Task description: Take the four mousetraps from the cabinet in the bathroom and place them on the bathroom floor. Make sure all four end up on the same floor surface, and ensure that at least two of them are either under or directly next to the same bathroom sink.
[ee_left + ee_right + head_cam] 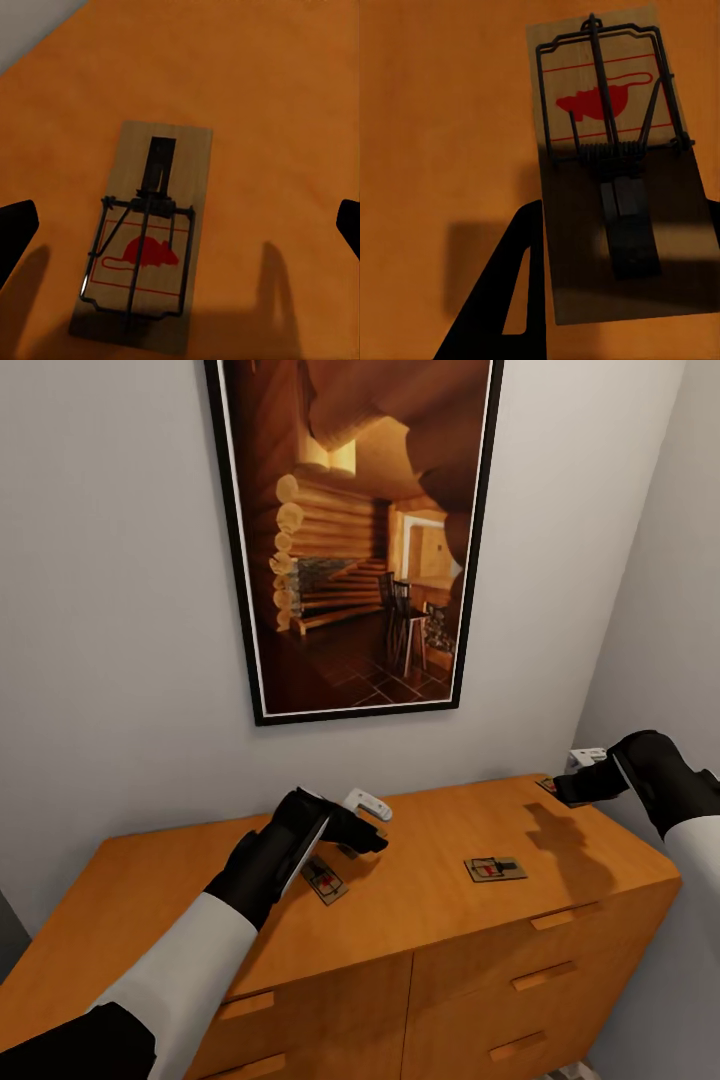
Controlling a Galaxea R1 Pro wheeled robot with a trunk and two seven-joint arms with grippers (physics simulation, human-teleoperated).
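On the flat top of the orange-brown cabinet (440,900), four mousetraps show in the head view. The left gripper (362,822) hangs just above the top with its fingers spread wide; in the left wrist view the two dark fingertips (16,229) sit far apart at either side, and one mousetrap (146,236) lies flat between them, clear of both pads, its red mouse mark and wire spring facing up. In the head view this trap (325,880) lies just beneath and slightly short of the left fingers. A second mousetrap (495,869) rests in the open on the cabinet top, between the two grippers and apart from both. The right gripper (580,775) is at the far right corner of the top, directly over a third mousetrap (547,785) whose edge peeks out beside its fingers. In the right wrist view that mousetrap (619,161) lies flat under the gripper, and one dark finger (506,292) stands just beside the board's long edge, while the other finger barely shows at the frame's edge, so the jaws appear parted around the board without clamping it. A framed picture (360,530) of a log interior hangs on the wall beyond the fingers.
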